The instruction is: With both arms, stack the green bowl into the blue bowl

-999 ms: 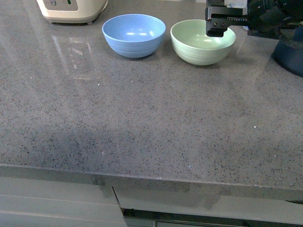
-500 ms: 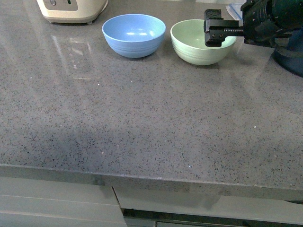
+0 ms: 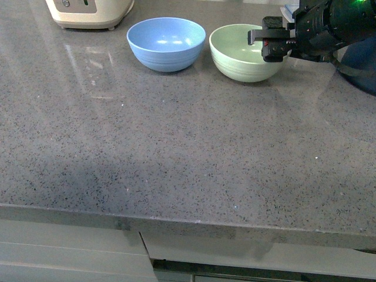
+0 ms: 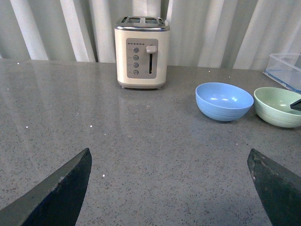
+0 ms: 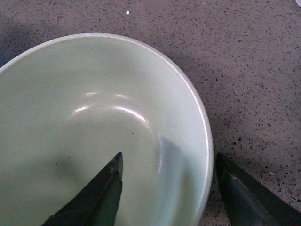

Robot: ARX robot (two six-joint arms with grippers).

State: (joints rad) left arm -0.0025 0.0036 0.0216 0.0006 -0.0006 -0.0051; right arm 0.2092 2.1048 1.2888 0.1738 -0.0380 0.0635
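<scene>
Green bowl [image 3: 235,59] upright just beside upright blue bowl [image 3: 166,44], not touching.

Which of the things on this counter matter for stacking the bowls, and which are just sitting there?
Part of the job:
green bowl
blue bowl
right gripper, open, one finger inside the green bowl's rim and one outside
left gripper, open, back from both bowls

Just lying about:
toaster
clear container
dark pot
</scene>
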